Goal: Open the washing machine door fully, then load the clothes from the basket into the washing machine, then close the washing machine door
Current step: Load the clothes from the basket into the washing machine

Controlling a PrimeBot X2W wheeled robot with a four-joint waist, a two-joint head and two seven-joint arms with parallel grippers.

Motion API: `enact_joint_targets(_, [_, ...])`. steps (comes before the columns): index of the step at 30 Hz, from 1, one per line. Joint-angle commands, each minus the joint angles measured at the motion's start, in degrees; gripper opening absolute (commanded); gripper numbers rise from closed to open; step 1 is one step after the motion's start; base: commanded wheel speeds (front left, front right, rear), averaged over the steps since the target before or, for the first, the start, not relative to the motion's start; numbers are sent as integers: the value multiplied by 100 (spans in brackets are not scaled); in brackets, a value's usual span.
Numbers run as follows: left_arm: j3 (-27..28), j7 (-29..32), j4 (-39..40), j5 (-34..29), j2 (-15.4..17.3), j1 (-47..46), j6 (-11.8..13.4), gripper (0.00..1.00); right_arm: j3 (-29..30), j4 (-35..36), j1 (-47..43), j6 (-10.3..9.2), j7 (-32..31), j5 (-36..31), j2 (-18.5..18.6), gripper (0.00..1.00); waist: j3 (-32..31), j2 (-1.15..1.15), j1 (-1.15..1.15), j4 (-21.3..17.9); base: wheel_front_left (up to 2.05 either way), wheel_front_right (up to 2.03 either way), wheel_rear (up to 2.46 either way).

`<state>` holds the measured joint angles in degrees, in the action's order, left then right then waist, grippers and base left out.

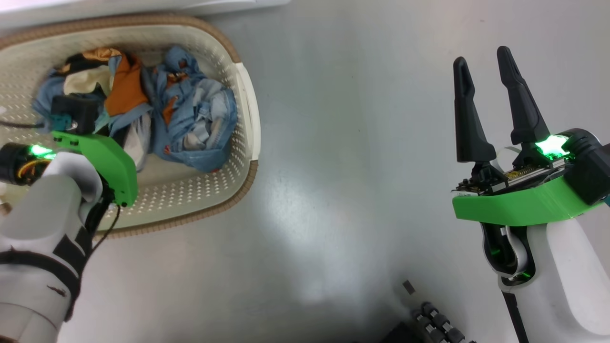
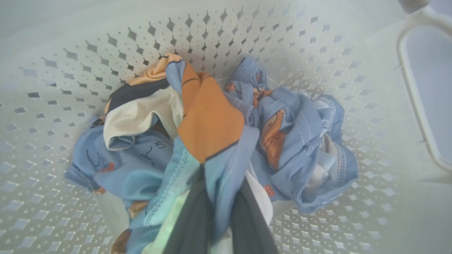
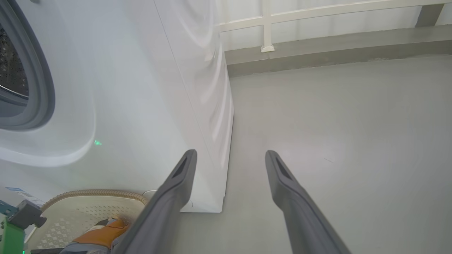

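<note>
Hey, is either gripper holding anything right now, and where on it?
The left gripper pinches a fold of the light blue and orange printed clothes in the cream perforated basket. The right gripper is open, empty.

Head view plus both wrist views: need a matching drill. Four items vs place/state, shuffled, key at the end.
Column one
1. left gripper
2. right gripper
3. clothes
4. basket

Column two
A. open, over bare floor
B. standing on the floor, close to the front of the white washing machine
C. heaped in a crumpled pile inside the basket
D. shut on fabric, reaching down into the basket

Pairs: 1-D, 2-A, 3-C, 4-B
</note>
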<state>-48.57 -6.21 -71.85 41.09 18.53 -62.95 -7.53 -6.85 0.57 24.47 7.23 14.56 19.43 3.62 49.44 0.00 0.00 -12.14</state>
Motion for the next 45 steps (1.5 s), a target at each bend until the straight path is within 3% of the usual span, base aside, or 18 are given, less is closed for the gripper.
enact_joint_targets(1, [153,-205,78,169,108,235,4,0,-44,99,-116,25,44,-51,-33,100,-168,0,0,86,0,0,0])
enact_joint_targets(9, [285,-783,185,596,-16,621,4,0,39,-18,-220,25,44,-18,-40,100,-754,0,0,270,0,0,0])
enact_joint_targets(16, [677,-875,726,632,48,1015,4,0,191,-131,-452,25,44,0,21,100,-1351,0,0,480,0,0,0])
enact_joint_targets(26, [1918,-877,1892,-236,-4,1936,92,0,280,-267,-792,25,44,38,101,100,-2080,0,0,664,0,0,0])
enact_joint_targets(36, [3234,-878,3158,-1468,-398,3007,58,0,302,-385,-1207,25,44,74,226,100,-2803,0,0,814,0,0,0])
enact_joint_targets(45, [4123,-878,4350,-2185,-760,4017,13,0,289,-496,-1552,25,44,124,345,100,-3409,0,0,870,0,0,0])
